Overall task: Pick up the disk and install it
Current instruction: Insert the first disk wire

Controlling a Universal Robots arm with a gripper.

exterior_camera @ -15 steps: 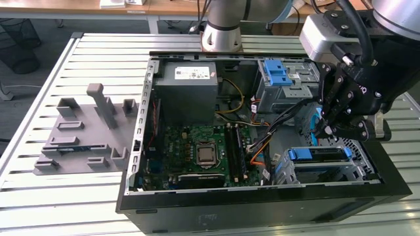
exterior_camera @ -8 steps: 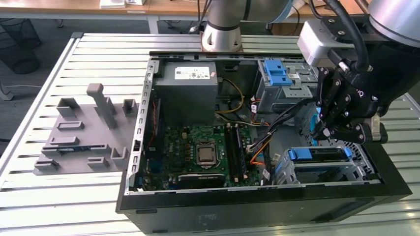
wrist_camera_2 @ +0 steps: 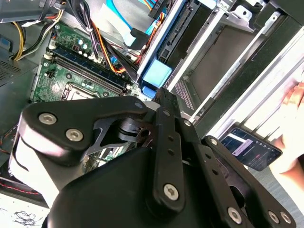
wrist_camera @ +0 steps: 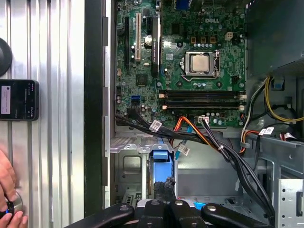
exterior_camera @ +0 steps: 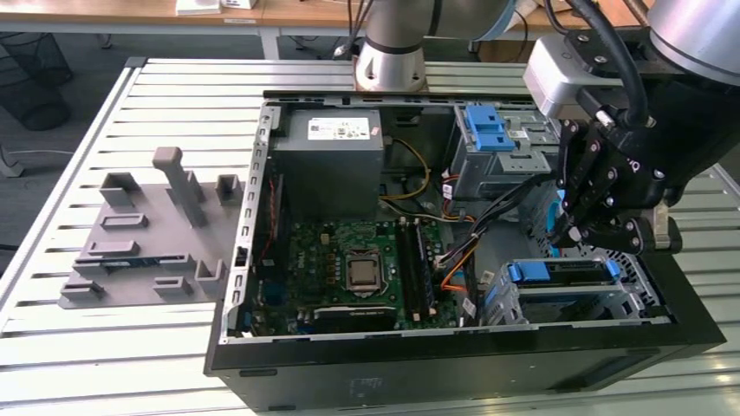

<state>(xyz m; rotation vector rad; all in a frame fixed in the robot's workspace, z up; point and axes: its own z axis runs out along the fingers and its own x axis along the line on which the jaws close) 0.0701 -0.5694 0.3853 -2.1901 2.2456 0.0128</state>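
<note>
In the exterior view, the end effector (exterior_camera: 574, 236) hangs inside the open computer case (exterior_camera: 463, 368), over the drive cage. The disk (exterior_camera: 567, 273) stands on edge in a cage slot just below the tips, so I'd judge it picked up and brought into its bay, with only the final seating possibly left; whether it is fully home I cannot tell. It looks like a thin dark slab in a blue plastic frame. In the second wrist view, the end effector (wrist_camera_2: 161, 102) has its linkage drawn in narrow, and the disk (wrist_camera_2: 156, 73) shows its blue tab just beyond the tip, its blue-edged body running away along the cage. In the first wrist view, the end effector (wrist_camera: 164, 187) is closed up narrow, its dark tip at the blue frame of the disk (wrist_camera: 160, 161); whether it pinches or merely presses I cannot tell. The motherboard (wrist_camera: 190, 61) lies well beyond the tips.
</note>
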